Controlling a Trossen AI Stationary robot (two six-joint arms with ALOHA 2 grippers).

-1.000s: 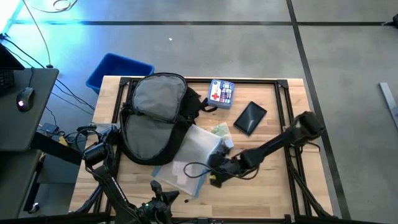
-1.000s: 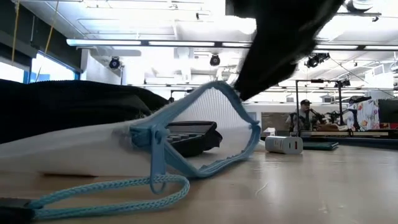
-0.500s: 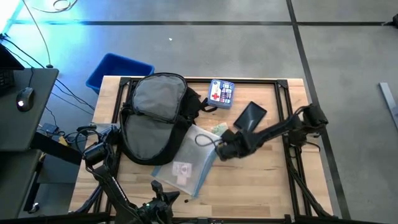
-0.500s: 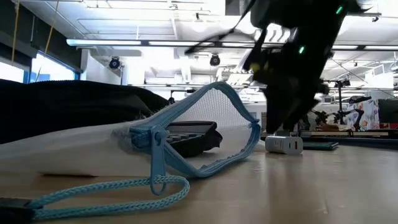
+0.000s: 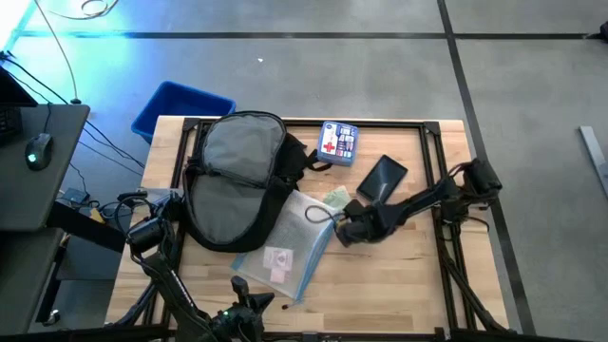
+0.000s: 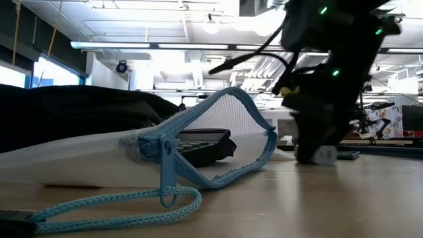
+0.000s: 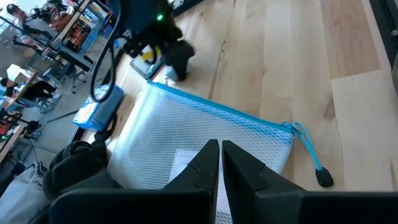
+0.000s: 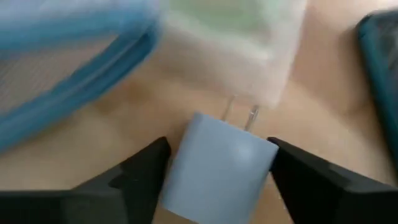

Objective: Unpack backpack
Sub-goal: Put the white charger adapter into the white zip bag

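Note:
The black backpack (image 5: pixel 237 180) lies open on the table's left half with its grey lining up. The clear mesh zip pouch (image 5: pixel 285 249) with a blue zipper (image 6: pixel 218 116) lies flat against its near right side. My right gripper (image 5: pixel 344 232) is low over the table just right of the pouch. It is open, and its fingers stand on either side of a small white charger (image 8: pixel 217 168) that lies on the wood, seen also as the charger (image 6: pixel 324 155) in the low view. My left gripper (image 7: pixel 221 155) is shut and hovers over the wood just near-left of the pouch. My right gripper comes down at the white charger from above. One finger (image 8: pixel 140 171) and the other finger (image 8: pixel 308 177) flank the charger's body (image 8: pixel 186 180), which lies flat on the table with its prongs (image 8: pixel 239 112) pointing away. Whether the fingers touch it, I cannot tell.
A first-aid box (image 5: pixel 339 141) sits near the far edge and a dark phone (image 5: pixel 382 179) right of it. A green-and-white packet (image 5: pixel 334 198) lies just beyond the charger. A blue bin (image 5: pixel 180 106) stands off the far left corner. Bare wood shows on the near right.
My right gripper has moved from over the pouch's near right part toward the far edge, then come down around the white charger. The pouch and the backpack have stayed where they were.

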